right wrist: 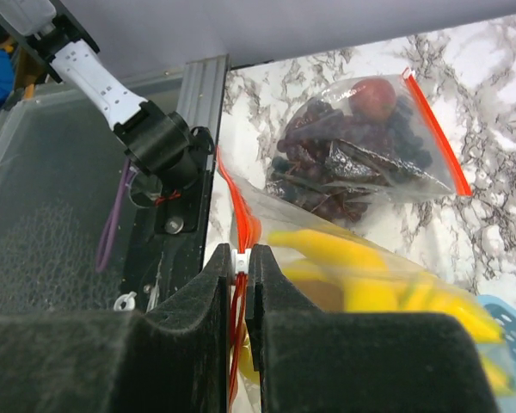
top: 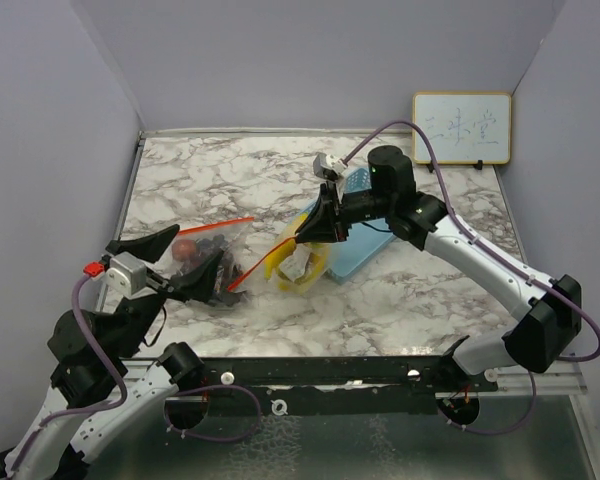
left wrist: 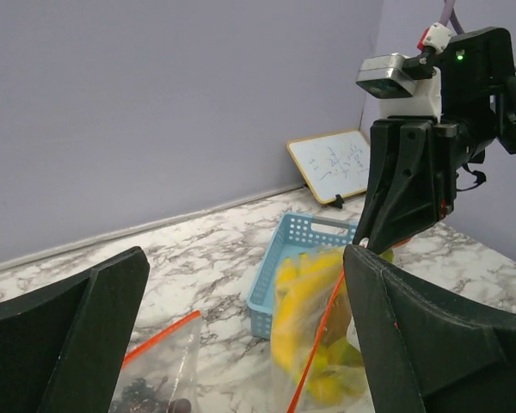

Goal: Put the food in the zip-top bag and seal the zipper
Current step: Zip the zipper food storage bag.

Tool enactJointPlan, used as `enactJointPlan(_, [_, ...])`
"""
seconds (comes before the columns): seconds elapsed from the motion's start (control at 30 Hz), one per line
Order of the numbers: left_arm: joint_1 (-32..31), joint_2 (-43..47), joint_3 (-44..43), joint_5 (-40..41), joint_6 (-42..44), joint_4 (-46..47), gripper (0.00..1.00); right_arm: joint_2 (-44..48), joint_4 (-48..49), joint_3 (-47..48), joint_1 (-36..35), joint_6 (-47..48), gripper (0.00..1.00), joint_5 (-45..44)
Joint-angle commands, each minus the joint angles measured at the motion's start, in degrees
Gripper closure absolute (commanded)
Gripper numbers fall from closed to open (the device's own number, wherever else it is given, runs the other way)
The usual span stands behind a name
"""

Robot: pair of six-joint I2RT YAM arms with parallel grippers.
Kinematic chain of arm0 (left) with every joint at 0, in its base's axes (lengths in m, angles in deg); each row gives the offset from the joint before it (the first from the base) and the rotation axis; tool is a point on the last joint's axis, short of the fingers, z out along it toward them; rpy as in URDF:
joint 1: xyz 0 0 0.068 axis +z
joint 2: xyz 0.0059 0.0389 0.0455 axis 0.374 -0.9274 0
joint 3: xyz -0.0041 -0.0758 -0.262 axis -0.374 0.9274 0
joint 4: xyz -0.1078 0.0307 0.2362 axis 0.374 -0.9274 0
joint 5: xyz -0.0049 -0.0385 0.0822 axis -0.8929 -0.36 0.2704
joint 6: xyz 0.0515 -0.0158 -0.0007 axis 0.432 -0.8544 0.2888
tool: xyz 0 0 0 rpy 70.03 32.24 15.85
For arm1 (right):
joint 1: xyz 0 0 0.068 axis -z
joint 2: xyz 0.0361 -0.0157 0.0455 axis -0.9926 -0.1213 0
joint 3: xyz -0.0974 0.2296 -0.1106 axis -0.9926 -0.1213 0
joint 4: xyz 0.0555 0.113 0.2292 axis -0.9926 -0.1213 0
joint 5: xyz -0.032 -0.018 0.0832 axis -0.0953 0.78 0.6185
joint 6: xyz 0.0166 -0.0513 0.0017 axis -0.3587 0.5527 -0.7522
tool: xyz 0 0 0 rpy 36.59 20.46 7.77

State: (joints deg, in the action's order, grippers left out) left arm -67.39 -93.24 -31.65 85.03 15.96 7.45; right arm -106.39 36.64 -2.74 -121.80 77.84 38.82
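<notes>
The right end effector (right wrist: 239,258) is pinched shut on the small white slider (right wrist: 239,255) of the orange zipper, holding up one end of the zip-top bag (top: 302,268) with the bananas (right wrist: 361,258) inside. The bag sags toward the bench (top: 410,300) just beside the blue basket (top: 368,245). To my eye the trouble is that nothing grips the bag's far end, so a pull on the slider would likely drag the whole bag along instead of closing it. The fruit crowding the mouth could also jam the track or pop the slider from the pads. The left end effector (top: 177,258) hangs with its fingers wide apart over a second bag (right wrist: 370,151) of grapes (right wrist: 322,168) and a red fruit (right wrist: 371,96). I cannot tell whether that one is sealed.
</notes>
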Motion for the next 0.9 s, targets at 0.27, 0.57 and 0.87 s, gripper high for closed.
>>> enactJointPlan(0.27, [0.22,-13.32,1.33,-27.97,8.89,2.65,0.01,3.13,-2.42,-0.76,0.05,0.64,0.98,0.69])
enactJointPlan(0.57, [0.25,-21.75,2.16,-31.85,11.09,2.71,0.01,3.93,-3.39,-1.02,0.03,1.74,0.97,3.01])
enactJointPlan(0.87, [0.21,-25.74,2.53,-30.37,10.72,3.29,0.19,7.04,-2.43,-2.4,0.0,2.75,0.98,6.45])
